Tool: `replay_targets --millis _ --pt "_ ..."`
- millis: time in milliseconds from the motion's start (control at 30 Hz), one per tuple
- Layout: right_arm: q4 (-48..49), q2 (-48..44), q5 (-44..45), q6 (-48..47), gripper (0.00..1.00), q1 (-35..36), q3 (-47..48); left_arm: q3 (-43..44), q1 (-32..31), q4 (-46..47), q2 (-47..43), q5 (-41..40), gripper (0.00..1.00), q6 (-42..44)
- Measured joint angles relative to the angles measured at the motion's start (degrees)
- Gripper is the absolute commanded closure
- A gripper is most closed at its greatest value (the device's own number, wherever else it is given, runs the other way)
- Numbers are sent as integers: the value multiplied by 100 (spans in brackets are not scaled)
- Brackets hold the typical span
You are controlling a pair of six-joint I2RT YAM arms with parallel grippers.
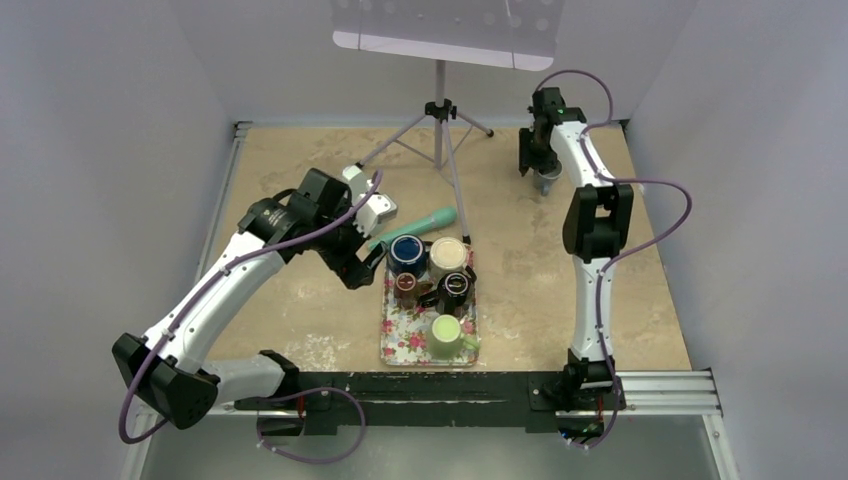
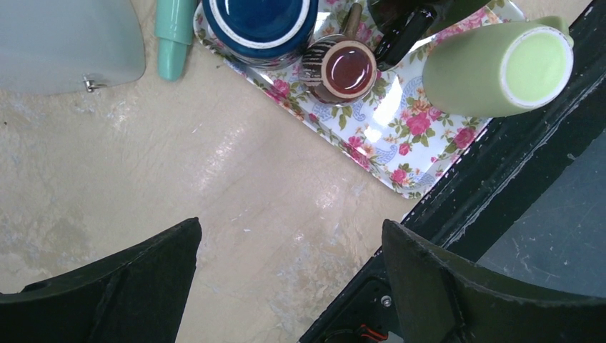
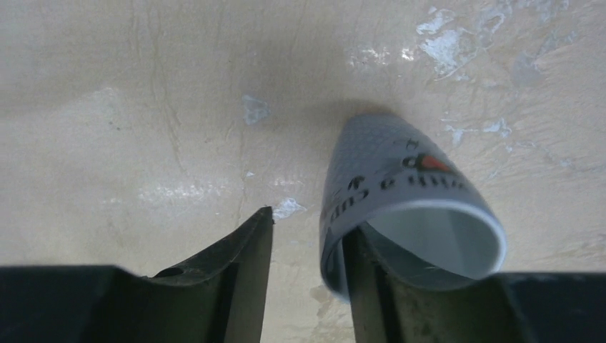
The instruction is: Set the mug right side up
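A pale grey mug [image 3: 400, 193] with dark lettering and an orange mark stands at the far right of the table, base down and opening facing up at the wrist camera. It shows small in the top view [image 1: 546, 182]. My right gripper [image 3: 309, 225] is over it, open. One finger [image 3: 371, 286] reaches inside the rim against the wall. The other finger [image 3: 243, 250] is outside, with a visible gap to the mug. My left gripper [image 2: 291, 225] is open and empty above bare table, left of the tray; it also shows in the top view [image 1: 362, 265].
A floral tray [image 1: 395, 345] at centre front holds a blue mug [image 1: 408, 252], a cream mug [image 1: 447, 254], a black mug [image 1: 455, 287], a small brown cup [image 1: 406, 286] and a green mug [image 1: 447, 335]. A teal handle [image 1: 420, 225] lies behind it. A tripod stand [image 1: 438, 110] stands at the back.
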Motion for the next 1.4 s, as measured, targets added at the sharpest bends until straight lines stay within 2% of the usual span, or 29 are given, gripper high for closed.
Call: replay_targets --millis 133,233,267,300,500,600,833,967,1100,1400 --pt "7 13 -48 -46 44 4 201 -173 -2 118 50 247 1 2" --pt "105 -127 -50 -107 32 4 205 -498 -28 337 87 435 4 28" --pt "155 -238 -48 -140 23 4 136 -643 -50 455 114 468 6 85" --pt "212 -389 -46 -170 21 4 20 -713 -72 516 149 487 8 107" --pt "374 -1729 -37 -308 20 4 -627 -562 -466 787 570 706 23 245" --pt "581 -2618 -63 -306 20 9 -1276 -382 -802 1051 638 986 32 243" --pt "1235 -4666 -549 -188 20 9 -3593 -721 -1327 2251 981 1453 29 299" --pt "1458 -5191 -852 -122 21 13 -4472 -951 -1384 2743 1427 1410 30 544" --pt "1565 -5473 -992 -74 21 13 -4966 -973 -1390 3200 1937 1340 31 671" --pt "1705 -6057 -1145 -46 21 13 -5198 -1298 -1453 3665 2216 1283 41 872"
